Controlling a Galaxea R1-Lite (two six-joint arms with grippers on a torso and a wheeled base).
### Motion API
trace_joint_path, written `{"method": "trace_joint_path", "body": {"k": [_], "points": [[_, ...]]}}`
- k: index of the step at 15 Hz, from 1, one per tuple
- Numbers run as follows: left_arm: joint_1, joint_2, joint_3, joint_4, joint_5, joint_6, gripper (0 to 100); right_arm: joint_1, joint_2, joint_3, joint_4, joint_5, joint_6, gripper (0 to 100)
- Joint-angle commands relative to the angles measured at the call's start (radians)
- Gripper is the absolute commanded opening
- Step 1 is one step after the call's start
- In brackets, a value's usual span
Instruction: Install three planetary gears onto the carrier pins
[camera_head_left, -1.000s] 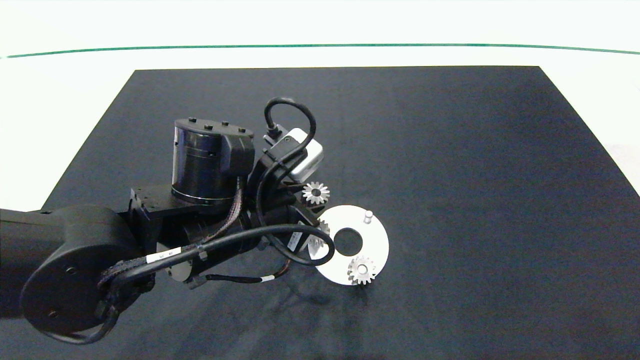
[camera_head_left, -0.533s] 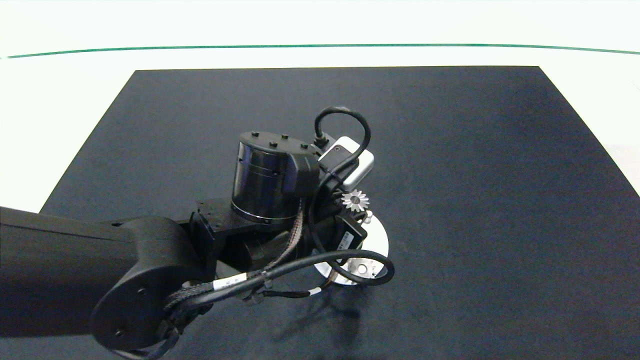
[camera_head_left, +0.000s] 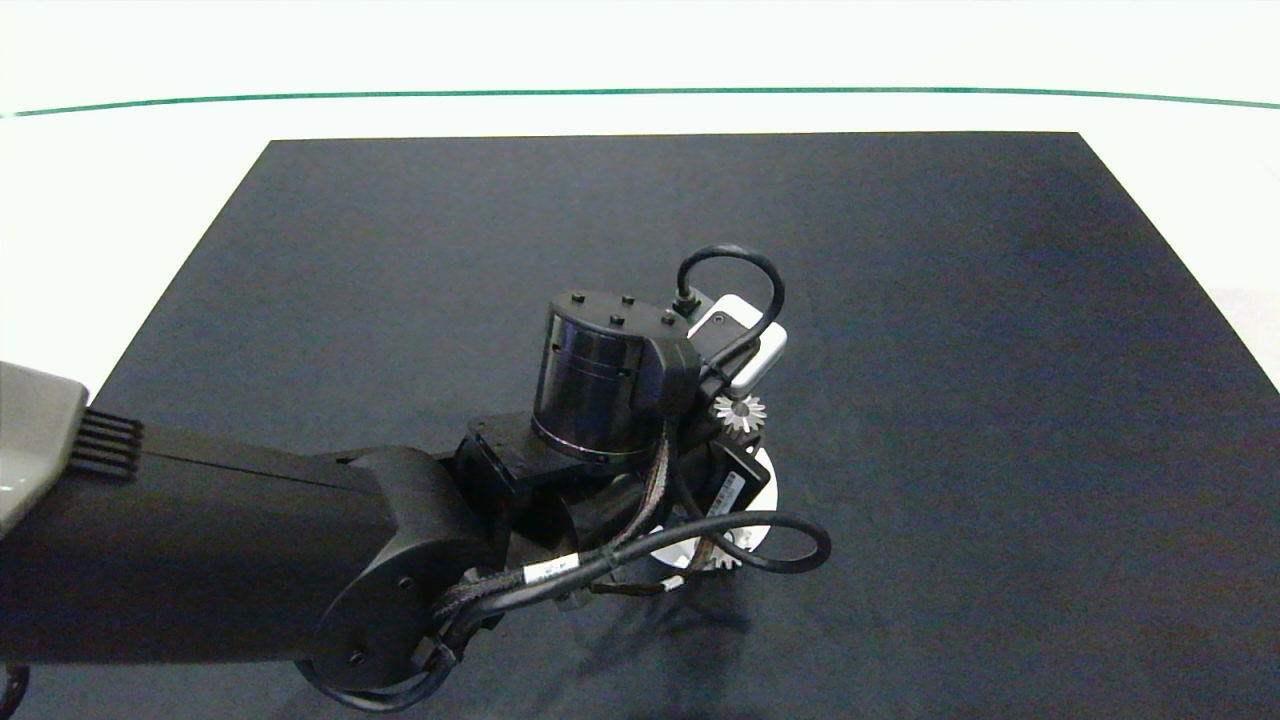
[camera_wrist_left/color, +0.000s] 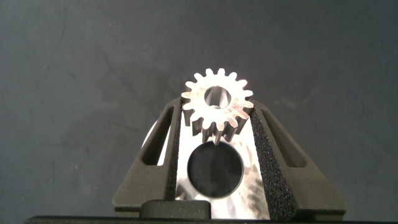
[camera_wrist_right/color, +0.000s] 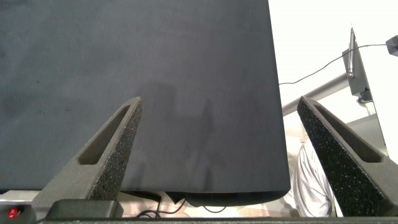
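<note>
The left gripper (camera_wrist_left/color: 216, 124) pinched a gear (camera_wrist_left/color: 217, 107) in its jaws above the white disc (camera_head_left: 765, 480); next it needed lining up over a peg. The right gripper (camera_wrist_right/color: 221, 155) waited aside, jaws spread.

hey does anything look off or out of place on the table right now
Nothing stands out. The left gripper holds one planetary gear flat between its fingers above the white disc, which the arm mostly hides. Another gear shows at the disc's near edge. The right gripper hangs open, away from the work.
</note>
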Motion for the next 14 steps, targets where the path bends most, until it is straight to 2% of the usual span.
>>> {"method": "trace_joint_path", "body": {"k": [1, 14], "points": [[0.002, 0.032, 0.0, -0.033, 0.002, 0.001, 4, 0.0, 0.0, 0.0, 0.004, -0.002, -0.002, 100], [0.008, 0.06, 0.0, -0.066, 0.0, 0.001, 4, 0.0, 0.0, -0.012, 0.005, -0.002, -0.002, 100]]}}
